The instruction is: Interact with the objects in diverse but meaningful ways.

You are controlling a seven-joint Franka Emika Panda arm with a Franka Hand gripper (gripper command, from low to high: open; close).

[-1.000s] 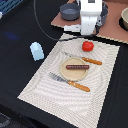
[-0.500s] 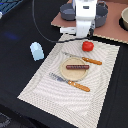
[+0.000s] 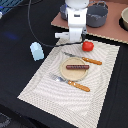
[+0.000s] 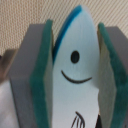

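Soft even light, faint shadows, both views blurred, wrist close-up softest

A plate (image 3: 76,70) sits in the middle of a placemat (image 3: 45,90) on the desk (image 3: 20,45), and the sausage stick (image 3: 77,66) lies on it. A fork (image 3: 70,82) lies before the plate, a knife (image 3: 85,59) behind it. The tomato (image 3: 88,46) is behind the knife. The cup (image 3: 36,50) stands off the placemat at the exterior view's left.

White arm (image 3: 76,15) w/ black cable (image 3: 31,25), end effector (image 4: 75,75) grey blocks w/ teal-green pads (image 4: 44,75)
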